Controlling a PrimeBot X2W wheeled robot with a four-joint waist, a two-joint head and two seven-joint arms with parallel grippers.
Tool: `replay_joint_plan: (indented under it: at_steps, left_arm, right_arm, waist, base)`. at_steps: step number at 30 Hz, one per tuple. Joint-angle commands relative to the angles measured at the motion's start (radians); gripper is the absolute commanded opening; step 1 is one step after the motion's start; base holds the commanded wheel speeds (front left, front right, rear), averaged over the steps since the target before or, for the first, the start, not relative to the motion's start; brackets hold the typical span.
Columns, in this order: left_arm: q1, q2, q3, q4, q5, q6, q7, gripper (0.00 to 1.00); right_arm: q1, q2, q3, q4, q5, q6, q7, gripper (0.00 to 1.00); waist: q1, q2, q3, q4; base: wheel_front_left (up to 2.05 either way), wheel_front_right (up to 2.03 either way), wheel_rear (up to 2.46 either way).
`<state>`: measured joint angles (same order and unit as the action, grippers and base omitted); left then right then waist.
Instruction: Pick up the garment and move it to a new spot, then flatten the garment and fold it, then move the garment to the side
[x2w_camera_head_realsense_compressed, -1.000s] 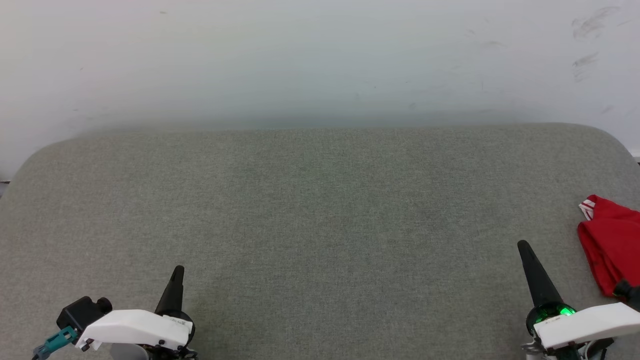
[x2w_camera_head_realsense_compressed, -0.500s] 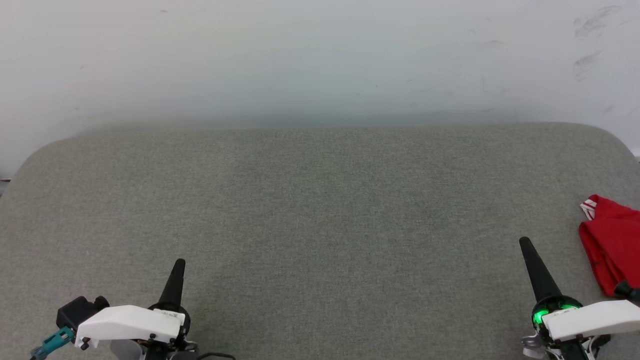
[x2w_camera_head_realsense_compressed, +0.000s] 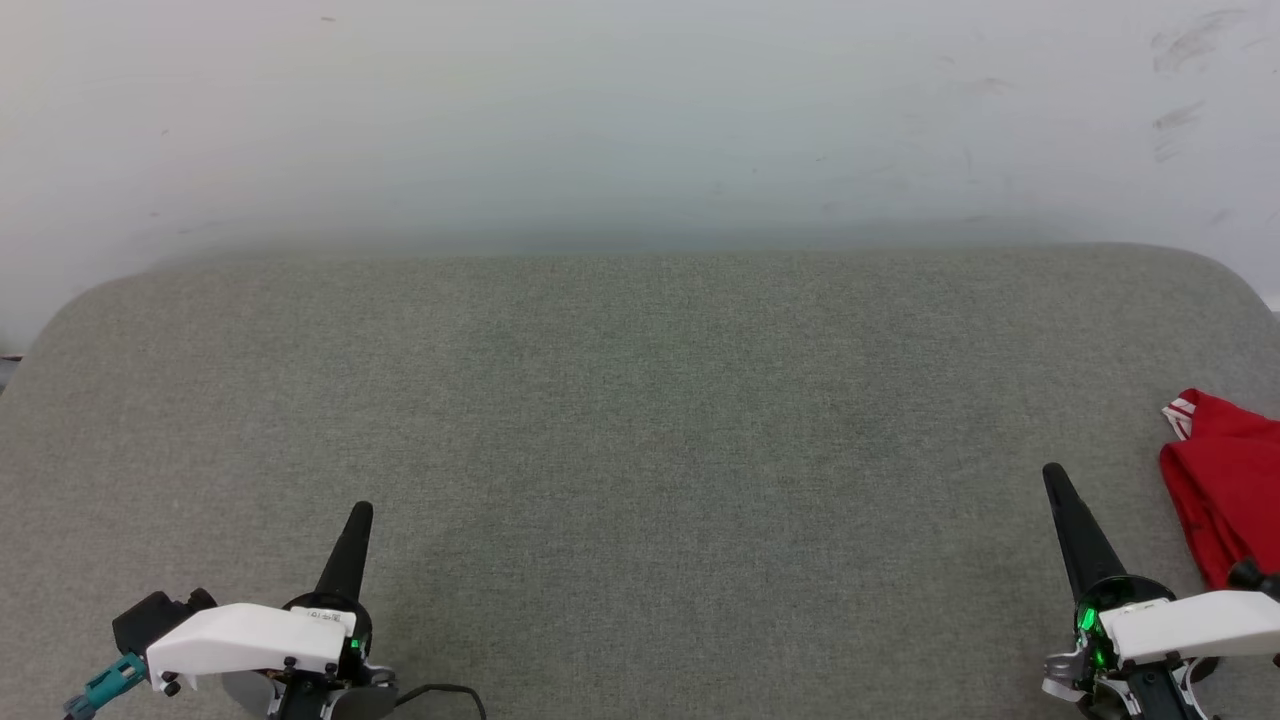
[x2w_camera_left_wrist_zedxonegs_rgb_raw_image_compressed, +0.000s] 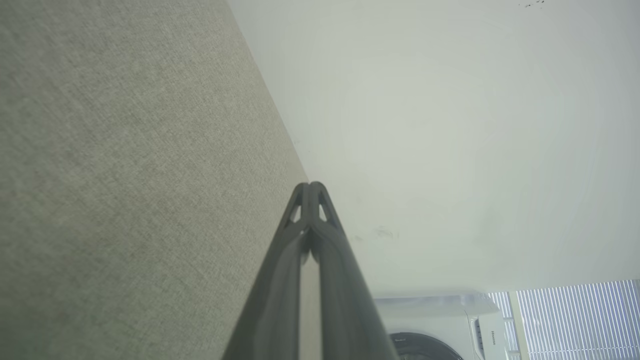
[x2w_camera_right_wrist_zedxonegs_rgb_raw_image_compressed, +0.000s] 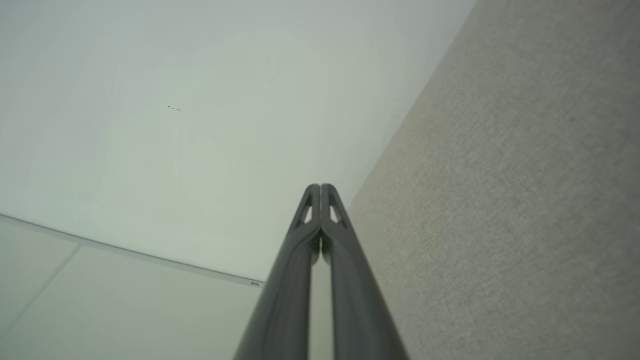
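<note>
Grey fabric surface (x2w_camera_head_realsense_compressed: 640, 400), garment (x2w_camera_head_realsense_compressed: 1225, 490) just right of the right jaws

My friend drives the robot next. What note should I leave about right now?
The left gripper is shut and empty, at the near left of the grey padded surface.
The right gripper is shut and empty, fingers apart from the garment.
The garment lies at the surface's right edge, partly cut off by the head view.
Done: seemingly set aside; whether it is folded, I cannot tell.
Left: check it; if only bunched, flatten and fold.
</note>
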<state>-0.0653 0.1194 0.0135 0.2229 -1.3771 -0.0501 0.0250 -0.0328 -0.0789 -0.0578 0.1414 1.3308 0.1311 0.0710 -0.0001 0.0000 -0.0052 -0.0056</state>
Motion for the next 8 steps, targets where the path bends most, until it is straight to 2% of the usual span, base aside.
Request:
replay_joint_plan:
  at_steps: [1,8]
  left_arm:
    - [-0.018,-0.001,0.011,-0.002,-0.015,-0.008,0.007,0.0]
    - [-0.026,-0.015,0.027,0.003,-0.062,-0.024,0.022,0.0]
  right_arm:
    - [-0.021,-0.005,-0.003,0.003,0.021,0.0,0.001,0.0]
    - [-0.035,-0.003,-0.007,0.022,0.08,0.0,0.004,0.0]
  waist:
    - [0.0001,0.0,0.0,0.0]
    - [0.0001,0.0,0.002,0.001]
  base:
    - [0.0,0.0,0.0]
    - [0.0,0.0,0.0]
